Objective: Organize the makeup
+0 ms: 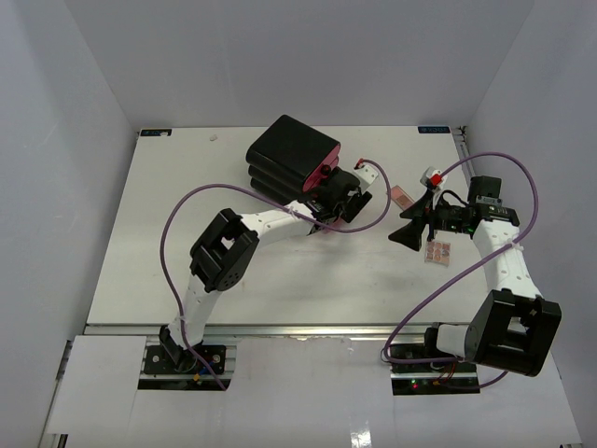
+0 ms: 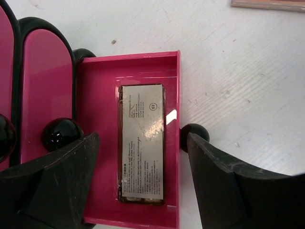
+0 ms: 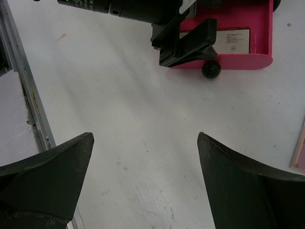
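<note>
A slim tan-and-silver case [image 2: 141, 143] lies label up in the open pink drawer [image 2: 97, 95] of the black box [image 1: 292, 154]. My left gripper [image 2: 143, 164] hovers open over that drawer, its fingers [image 2: 62, 183] either side of the case and not touching it. In the top view the left gripper [image 1: 338, 207] is at the box's front right. My right gripper [image 3: 145, 157] is open and empty over bare table, also seen in the top view [image 1: 409, 227]. One flat pink palette [image 1: 402, 196] lies just beyond it and another [image 1: 437, 250] beside it.
Two closed pink drawers [image 2: 43, 81] with black knobs [image 2: 61, 133] sit left of the open one, whose knob [image 2: 194, 136] points outward. A palette edge [image 3: 300, 152] shows right of the right gripper. The table's metal rail [image 3: 24, 90] runs on the left of the right wrist view.
</note>
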Controlling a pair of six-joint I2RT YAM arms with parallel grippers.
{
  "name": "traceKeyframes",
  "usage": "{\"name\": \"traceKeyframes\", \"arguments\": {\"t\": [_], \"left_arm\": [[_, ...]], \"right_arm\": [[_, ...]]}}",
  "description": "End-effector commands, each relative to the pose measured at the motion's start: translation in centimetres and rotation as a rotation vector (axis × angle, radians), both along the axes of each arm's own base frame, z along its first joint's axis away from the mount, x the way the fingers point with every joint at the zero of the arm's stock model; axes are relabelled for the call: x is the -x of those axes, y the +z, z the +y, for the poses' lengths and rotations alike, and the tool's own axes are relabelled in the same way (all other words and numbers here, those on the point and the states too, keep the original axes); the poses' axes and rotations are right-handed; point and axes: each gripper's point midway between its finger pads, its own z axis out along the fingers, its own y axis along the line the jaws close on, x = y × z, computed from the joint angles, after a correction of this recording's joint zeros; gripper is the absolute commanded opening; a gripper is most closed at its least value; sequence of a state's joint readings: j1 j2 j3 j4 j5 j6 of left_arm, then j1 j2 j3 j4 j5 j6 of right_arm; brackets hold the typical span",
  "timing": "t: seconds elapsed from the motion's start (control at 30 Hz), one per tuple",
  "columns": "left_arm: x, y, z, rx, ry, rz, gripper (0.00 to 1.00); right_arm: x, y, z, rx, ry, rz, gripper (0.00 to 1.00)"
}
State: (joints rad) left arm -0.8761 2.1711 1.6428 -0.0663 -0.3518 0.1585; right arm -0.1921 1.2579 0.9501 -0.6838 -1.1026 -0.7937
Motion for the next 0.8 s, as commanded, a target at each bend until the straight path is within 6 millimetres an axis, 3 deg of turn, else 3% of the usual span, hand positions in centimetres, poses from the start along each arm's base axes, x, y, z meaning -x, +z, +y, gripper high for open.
{"name": "traceKeyframes", "arguments": {"t": [0.0,0.07,0.17,0.2,0.33,0.4,0.57,0.67,0.73,0.77], "left_arm": [[2.3,8.8,-1.8,0.162,-0.076,-0.050,0.85],[3.7,11.5,-2.0,0.215,-0.124,-0.048,0.85],[5.9,13.8,-1.3,0.270,-0.183,-0.026,0.85],[7.0,15.6,-0.9,0.300,-0.213,-0.032,0.87],[10.7,16.8,2.5,0.329,-0.255,0.007,0.94],[12.3,18.9,5.2,0.377,-0.263,0.003,0.96],[15.5,17.7,11.7,0.477,-0.254,0.097,0.98],[15.8,17.9,14.9,0.511,-0.205,0.037,0.98],[16.4,18.1,16.1,0.520,-0.196,-0.021,0.98],[16.6,18.1,16.4,0.520,-0.193,-0.031,0.98]], "right_arm": [[-0.2,-0.7,-0.3,0.004,-0.009,0.006,0.96],[-0.3,-1.1,-0.6,0.023,-0.024,0.011,0.96],[-0.9,-2.0,-1.5,0.074,-0.074,0.022,0.96],[-1.0,-2.3,-1.8,0.090,-0.091,0.027,0.96],[-2.0,-4.0,-3.9,0.199,-0.219,0.058,0.97],[-3.1,-4.1,-5.4,0.255,-0.307,0.041,0.90],[-4.0,-6.3,-10.3,0.480,-0.509,0.085,0.90],[-4.0,-7.6,-14.0,0.618,-0.684,0.175,0.90],[-3.5,-8.4,-15.3,0.650,-0.788,0.288,0.90],[-3.1,-8.5,-14.7,0.639,-0.747,0.329,0.90]]}}
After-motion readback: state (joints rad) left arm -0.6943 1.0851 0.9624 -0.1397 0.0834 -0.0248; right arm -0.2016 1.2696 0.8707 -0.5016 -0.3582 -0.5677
